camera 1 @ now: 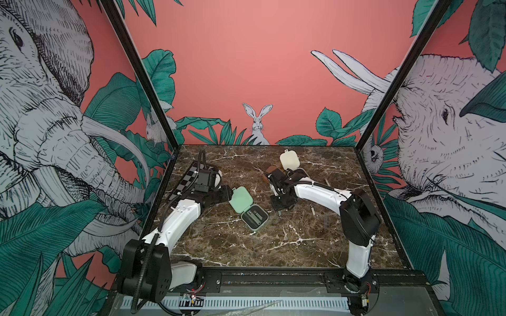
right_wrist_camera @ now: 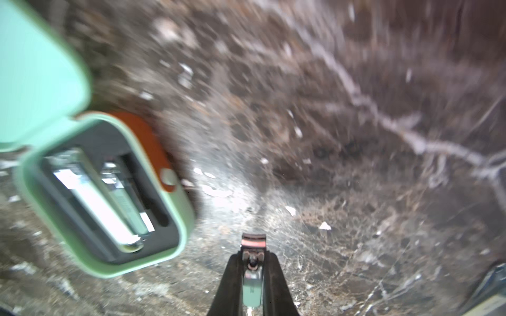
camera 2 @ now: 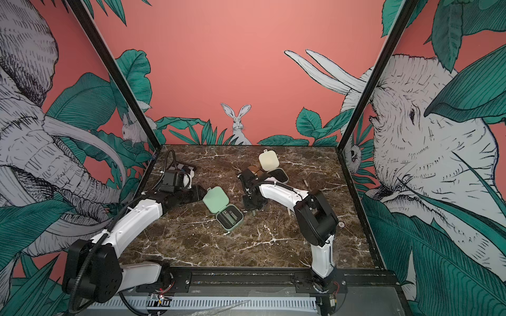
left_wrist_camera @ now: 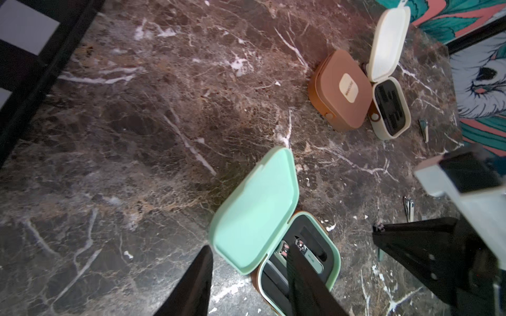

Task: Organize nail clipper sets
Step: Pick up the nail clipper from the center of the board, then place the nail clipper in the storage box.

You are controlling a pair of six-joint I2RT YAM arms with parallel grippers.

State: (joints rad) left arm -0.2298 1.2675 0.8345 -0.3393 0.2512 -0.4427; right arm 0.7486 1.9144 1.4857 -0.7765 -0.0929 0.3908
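The mint green case (camera 1: pixel 254 217) (camera 2: pixel 229 217) lies open mid-table, lid (left_wrist_camera: pixel 254 210) raised, with metal tools (right_wrist_camera: pixel 93 197) in its black insert. My left gripper (camera 1: pixel 230 195) (left_wrist_camera: pixel 250 247) is open and straddles the lid's lower corner, one finger above the insert. My right gripper (camera 1: pixel 279 209) (right_wrist_camera: pixel 253 257) hangs just right of that case, shut on a small mint green nail clipper (right_wrist_camera: pixel 252 287). The brown case (left_wrist_camera: pixel 336 90) lies closed at the back. The cream case (camera 1: pixel 289 161) (left_wrist_camera: pixel 391 109) stands open beside it, its insert slots showing no tools.
Two slim loose tools (left_wrist_camera: pixel 423 128) (left_wrist_camera: pixel 408 205) lie on the marble right of the cases. A black-and-grey checkerboard (camera 1: pixel 186 180) lies at the back left under the left arm. Printed walls close in the table on three sides.
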